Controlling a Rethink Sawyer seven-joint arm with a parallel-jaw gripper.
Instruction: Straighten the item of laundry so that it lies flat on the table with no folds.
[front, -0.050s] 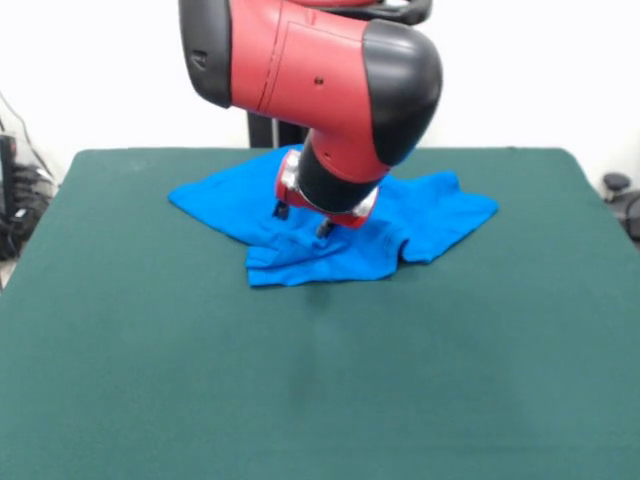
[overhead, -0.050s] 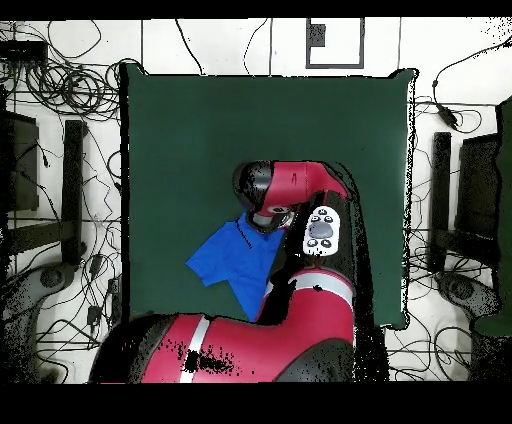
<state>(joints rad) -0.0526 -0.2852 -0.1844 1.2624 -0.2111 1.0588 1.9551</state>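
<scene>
- T-shirt (front, -0.050s: 330, 225) is crumpled on the far half of the tabletop (front, -0.050s: 320, 390), long axis 9-to-3 in the front view.
- Claw (front, -0.050s: 303, 220) sits directly above its middle, folds toward 6.
- Claw state: open.

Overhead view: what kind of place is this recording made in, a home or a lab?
Most likely a robotics lab. A red and black robot arm works over a green felt table, and loose cables sprawl across the floor. The only household item is a blue T-shirt.
</scene>
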